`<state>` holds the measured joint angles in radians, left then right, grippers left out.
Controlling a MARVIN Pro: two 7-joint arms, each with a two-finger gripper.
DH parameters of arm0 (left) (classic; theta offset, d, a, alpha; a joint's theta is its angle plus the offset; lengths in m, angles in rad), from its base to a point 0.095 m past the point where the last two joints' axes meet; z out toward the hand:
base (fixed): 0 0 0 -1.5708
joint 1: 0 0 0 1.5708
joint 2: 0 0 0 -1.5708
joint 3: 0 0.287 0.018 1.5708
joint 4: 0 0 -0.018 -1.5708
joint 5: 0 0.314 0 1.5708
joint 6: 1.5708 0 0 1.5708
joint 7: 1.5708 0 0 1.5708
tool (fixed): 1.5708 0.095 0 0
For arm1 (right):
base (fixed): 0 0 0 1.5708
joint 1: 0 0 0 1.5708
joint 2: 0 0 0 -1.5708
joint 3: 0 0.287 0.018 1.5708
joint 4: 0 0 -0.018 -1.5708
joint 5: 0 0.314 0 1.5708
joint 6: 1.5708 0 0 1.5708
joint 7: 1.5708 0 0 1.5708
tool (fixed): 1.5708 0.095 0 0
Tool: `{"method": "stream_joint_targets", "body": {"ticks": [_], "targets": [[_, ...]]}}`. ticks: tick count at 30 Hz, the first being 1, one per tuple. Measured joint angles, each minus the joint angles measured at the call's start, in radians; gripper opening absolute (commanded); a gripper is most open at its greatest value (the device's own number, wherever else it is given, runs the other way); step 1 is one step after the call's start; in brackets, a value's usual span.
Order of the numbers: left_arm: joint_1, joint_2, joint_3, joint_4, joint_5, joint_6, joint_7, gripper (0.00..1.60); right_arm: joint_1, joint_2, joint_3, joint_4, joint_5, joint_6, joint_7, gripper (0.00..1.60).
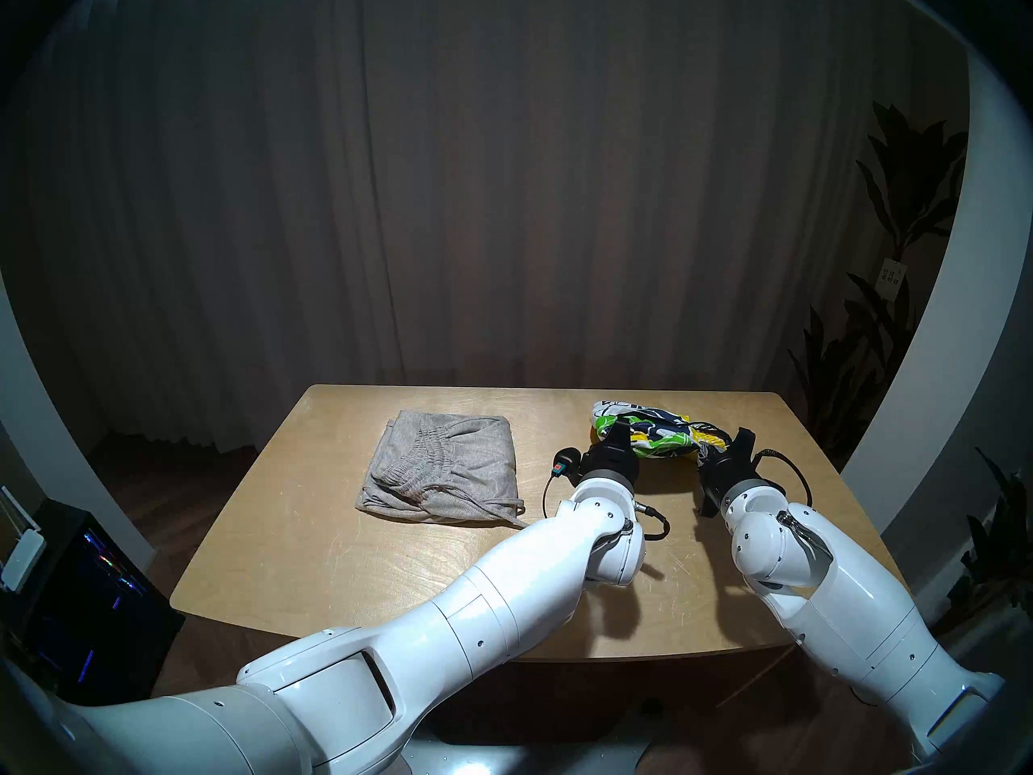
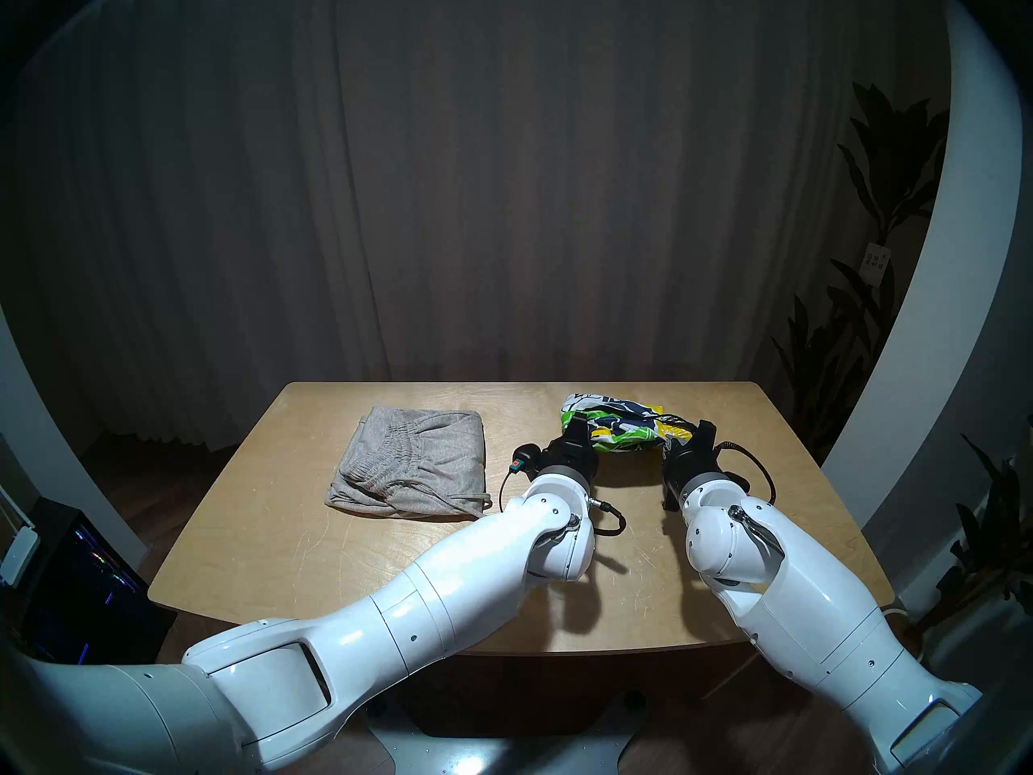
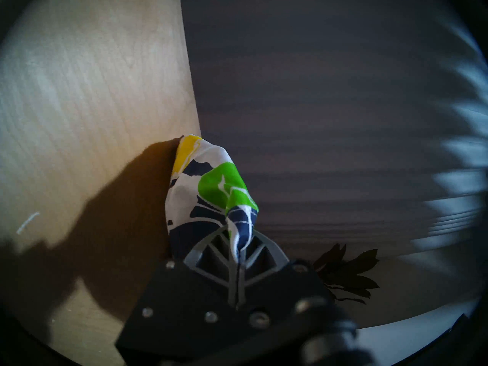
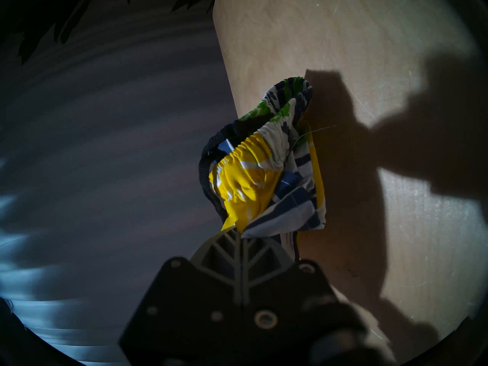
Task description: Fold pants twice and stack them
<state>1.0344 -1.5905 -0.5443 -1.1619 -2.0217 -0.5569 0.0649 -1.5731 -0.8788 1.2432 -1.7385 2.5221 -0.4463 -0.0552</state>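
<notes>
A dim room hung with dark, pleated curtains (image 1: 503, 170) frames a light wooden table (image 1: 425, 561) with rounded corners; leafy plants (image 1: 894, 209) stand in shadow at about three o'clock, and a dark cabinet with faint coloured lights (image 1: 84, 600) sits at eight o'clock, off the table.

On the tabletop, toward ten o'clock from its middle, lie the grey-beige knit pants (image 1: 441, 466), folded into a rough square, the gathered elastic waist crumpled across the top and a thin cord trailing off the near right corner. They lie flat, apart from both arms.

The floral shorts (image 1: 648, 430), navy, white, green and yellow, are at about one o'clock, near the far edge. They are bunched and stretched between the two grippers, sagging in the middle, with a dark shadow on the wood beneath them.

The left gripper (image 1: 620, 421) is pinched tight on the left end of the shorts; in its wrist view the fingers (image 3: 221, 254) meet with a navy-and-white fold (image 3: 219, 193) caught between them. The right gripper (image 1: 740, 435) is likewise clamped on the right end; its wrist view shows the ruched yellow waistband (image 4: 250, 178) and its black edging rising from the closed fingers (image 4: 253, 254). The left arm reaches in from about eight o'clock, the right from about four, wrists nearly level.
</notes>
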Motion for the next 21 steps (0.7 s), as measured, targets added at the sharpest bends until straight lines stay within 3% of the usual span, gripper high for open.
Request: {"method": "stream_joint_targets", "body": {"ticks": [21], "targets": [[-0.058, 0.028, -0.037, -0.040, 0.022, 0.019, 0.025, 0.00, 0.117, -0.044, -0.022, -0.009, -0.023, -0.034, -0.023, 0.00]]}}
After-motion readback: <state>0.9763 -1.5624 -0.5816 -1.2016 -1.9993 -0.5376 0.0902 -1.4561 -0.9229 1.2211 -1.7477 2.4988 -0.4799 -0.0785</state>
